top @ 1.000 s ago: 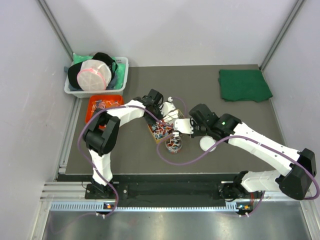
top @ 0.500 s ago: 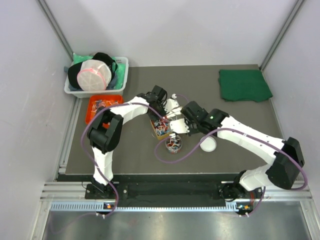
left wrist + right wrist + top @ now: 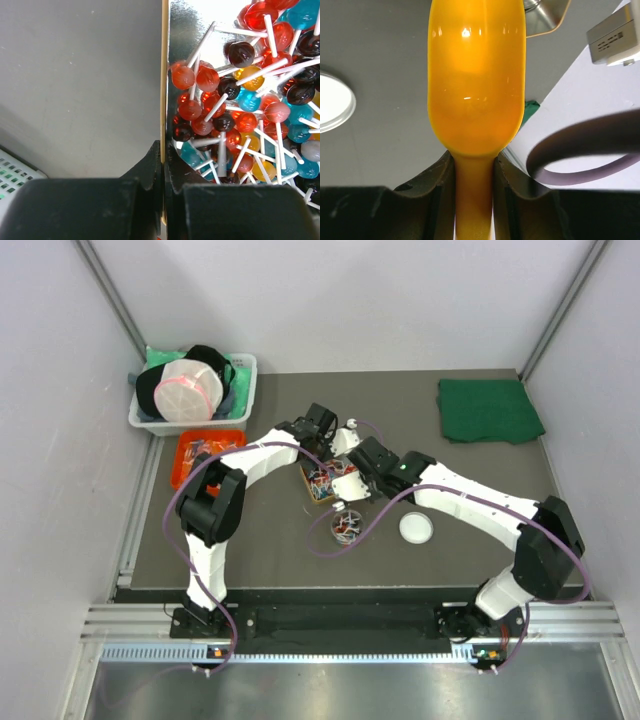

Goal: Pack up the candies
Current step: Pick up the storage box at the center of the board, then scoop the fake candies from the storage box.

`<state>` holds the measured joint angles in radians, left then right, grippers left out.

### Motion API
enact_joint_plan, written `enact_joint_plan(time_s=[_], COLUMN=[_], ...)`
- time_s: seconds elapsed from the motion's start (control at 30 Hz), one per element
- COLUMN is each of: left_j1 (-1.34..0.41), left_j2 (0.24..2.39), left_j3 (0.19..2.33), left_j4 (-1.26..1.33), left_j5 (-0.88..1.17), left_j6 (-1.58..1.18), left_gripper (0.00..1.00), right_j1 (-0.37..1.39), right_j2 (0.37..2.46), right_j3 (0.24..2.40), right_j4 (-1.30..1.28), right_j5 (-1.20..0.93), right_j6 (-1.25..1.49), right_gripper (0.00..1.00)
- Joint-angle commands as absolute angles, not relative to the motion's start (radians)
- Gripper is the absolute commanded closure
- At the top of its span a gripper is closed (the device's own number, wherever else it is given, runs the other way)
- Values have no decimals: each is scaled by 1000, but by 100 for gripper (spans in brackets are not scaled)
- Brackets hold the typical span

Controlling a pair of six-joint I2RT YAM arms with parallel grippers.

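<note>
The left gripper [image 3: 163, 161] is clamped tight on the thin side wall of the box [image 3: 192, 22]. The box sits in the middle of the tabletop [image 3: 260, 530]. It is brown card outside and shiny silver inside. It is full of the candies [image 3: 240, 115]. They are little round balls on white sticks, glossy red, blue, dark and yellow. Just on the near side of the box sits a small round tub [image 3: 347, 526] with some candies in it. The right gripper [image 3: 474, 167] squeezes the handle of an orange scoop [image 3: 475, 90]. The scoop is smooth, shiny and rounded like a spoon. A flat white lid [image 3: 417, 527] lies to the right of the tub. I think the job is partly done. There is more to scoop, and then the lid goes on.
</note>
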<state>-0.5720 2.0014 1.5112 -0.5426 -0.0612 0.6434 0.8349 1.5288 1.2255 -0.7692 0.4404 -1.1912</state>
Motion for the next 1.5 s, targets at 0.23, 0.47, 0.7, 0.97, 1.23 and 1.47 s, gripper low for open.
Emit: enact_joint_plan(time_s=[0.23,0.47,0.7,0.97,1.23,1.47], left_j1=[-601,-606,-612,-623,-624,-624], left_j2=[1986,1983,1977,1976,1971,1973], left_j3=[1560,1571,1574,1580,1574,1572], left_j4=[-515,-520,-525,-526,-526,-523], left_j5=[-28,-15,-5,-5,-5,24], left_j6=[686,684,673,664,663,657], left_gripper=[100,100,100,100,100,100], right_j1=[776,772,776,810,821,790], right_j2=[1631,1677,1732,1779,1741,1736], right_j3=[1301,1285,1295,1315,1331,1376], right_j4=[-589,-511,-480,-500,-670,-750], right_j5=[557,618,655,626,528,388], right_j6=[-1270,-1342,-1419,-1453,-1436,-1405], right_gripper=[100,100,100,100,100,100])
